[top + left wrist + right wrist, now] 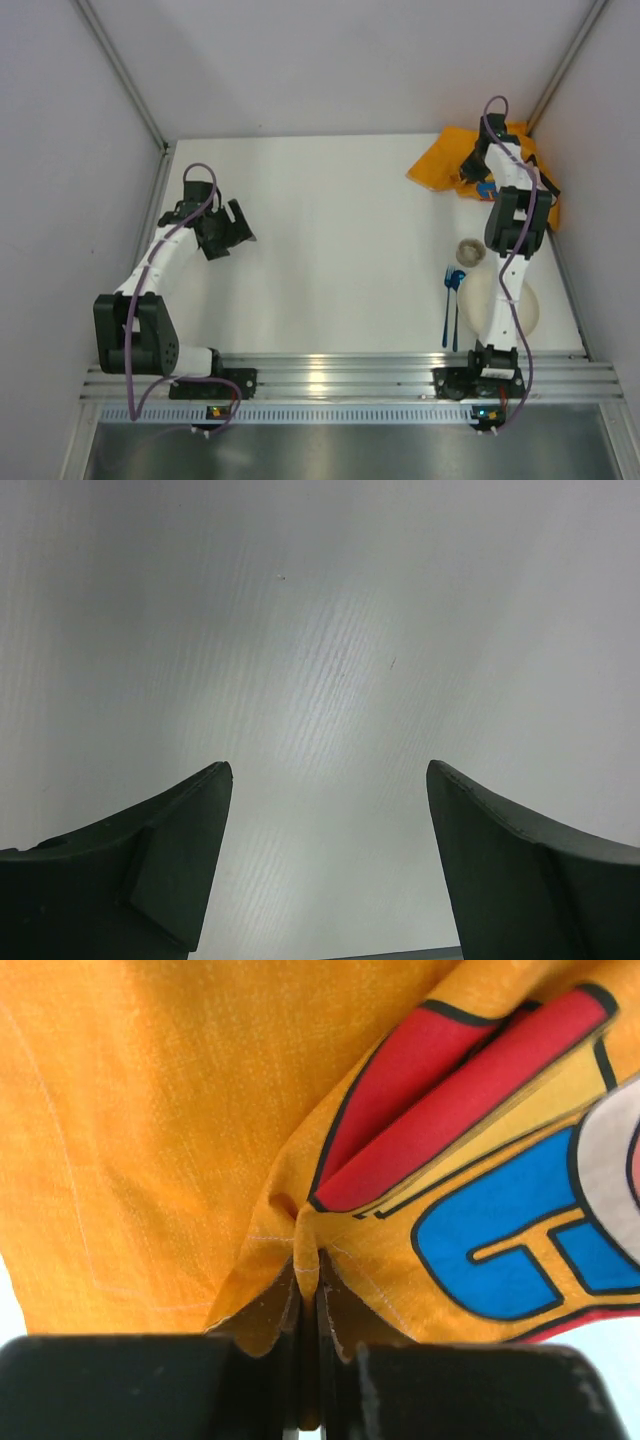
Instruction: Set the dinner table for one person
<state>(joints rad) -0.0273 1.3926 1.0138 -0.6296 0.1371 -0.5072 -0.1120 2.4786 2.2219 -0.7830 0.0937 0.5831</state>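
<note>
The white dinner table has a silver ribbed rail along its near edge. A crumpled orange printed cloth placemat lies at the far right. My right gripper is shut on a pinched fold of the placemat; in the right wrist view the cloth fills the frame and the gripper clamps the fold. My left gripper is open and empty over the left side of the table; the left wrist view shows only bare tabletop between the spread fingers of the gripper.
A cream plate lies at the near right, partly hidden by the right arm. A small tan cup stands beside it. A blue fork and spoon lie left of the plate. Grey walls enclose the table on three sides.
</note>
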